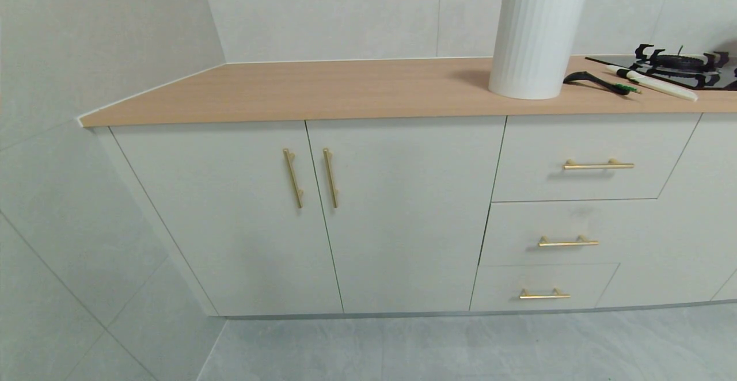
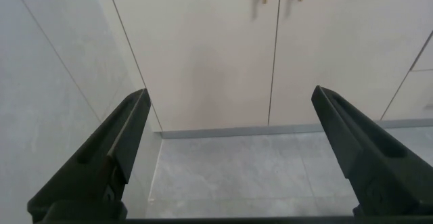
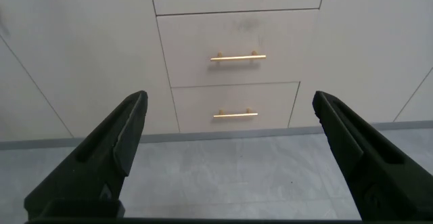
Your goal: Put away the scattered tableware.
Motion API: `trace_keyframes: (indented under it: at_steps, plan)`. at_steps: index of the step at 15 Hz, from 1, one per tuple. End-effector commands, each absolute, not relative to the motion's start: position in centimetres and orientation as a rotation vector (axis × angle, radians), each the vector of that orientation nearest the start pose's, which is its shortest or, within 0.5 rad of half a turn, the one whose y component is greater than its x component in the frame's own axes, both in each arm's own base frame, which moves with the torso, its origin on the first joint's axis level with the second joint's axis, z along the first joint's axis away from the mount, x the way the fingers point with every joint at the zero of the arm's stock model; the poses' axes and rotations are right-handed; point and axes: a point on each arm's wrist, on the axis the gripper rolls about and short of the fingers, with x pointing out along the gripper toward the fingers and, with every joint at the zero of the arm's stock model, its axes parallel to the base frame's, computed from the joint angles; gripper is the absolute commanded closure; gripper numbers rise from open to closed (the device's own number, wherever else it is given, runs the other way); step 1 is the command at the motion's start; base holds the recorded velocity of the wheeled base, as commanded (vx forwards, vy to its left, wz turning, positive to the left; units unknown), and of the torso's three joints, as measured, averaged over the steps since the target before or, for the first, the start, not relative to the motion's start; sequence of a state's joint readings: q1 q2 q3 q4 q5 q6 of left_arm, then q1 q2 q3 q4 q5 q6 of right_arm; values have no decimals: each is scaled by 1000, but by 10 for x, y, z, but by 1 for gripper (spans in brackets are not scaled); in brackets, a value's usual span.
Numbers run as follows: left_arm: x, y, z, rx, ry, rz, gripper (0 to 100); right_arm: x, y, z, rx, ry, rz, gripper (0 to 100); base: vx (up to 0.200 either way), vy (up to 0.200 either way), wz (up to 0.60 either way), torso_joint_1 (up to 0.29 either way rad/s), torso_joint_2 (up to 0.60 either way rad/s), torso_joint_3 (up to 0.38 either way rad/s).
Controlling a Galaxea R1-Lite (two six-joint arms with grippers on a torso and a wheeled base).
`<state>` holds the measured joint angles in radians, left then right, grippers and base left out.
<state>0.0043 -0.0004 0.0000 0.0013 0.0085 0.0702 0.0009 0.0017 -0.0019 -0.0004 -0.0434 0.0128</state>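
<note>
Wooden counter (image 1: 345,90), right end: white ribbed holder (image 1: 535,41) upright; black utensil (image 1: 599,82) and white utensil (image 1: 656,84) lying beside it. Left gripper (image 2: 230,92) and right gripper (image 3: 229,97) both spread, empty, low before the cabinet fronts, well below the tableware.

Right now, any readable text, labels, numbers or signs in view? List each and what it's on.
None. The white ribbed container, cabinet doors and drawers are blank. The white utensil and black utensil beside the stove are too small to show any print.
</note>
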Motion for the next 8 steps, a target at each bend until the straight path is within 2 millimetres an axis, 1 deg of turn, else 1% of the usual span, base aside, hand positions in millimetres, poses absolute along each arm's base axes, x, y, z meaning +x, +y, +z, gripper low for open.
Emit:
trace_keyframes:
  at_steps: [1, 7, 8]
  plan:
    - [-23, 0, 75, 67, 2, 14, 0, -23, -1, 76, 12, 0, -41, 0, 0, 0, 0, 0, 0, 0]
    - [-23, 0, 75, 37, 2, 12, 0, -23, -1, 76, 12, 1, -41, 0, 0, 0, 0, 0, 0, 0]
    - [-23, 0, 75, 40, 2, 12, 0, -23, -1, 76, 12, 0, -41, 0, 0, -200, 0, 2, 7, 2]
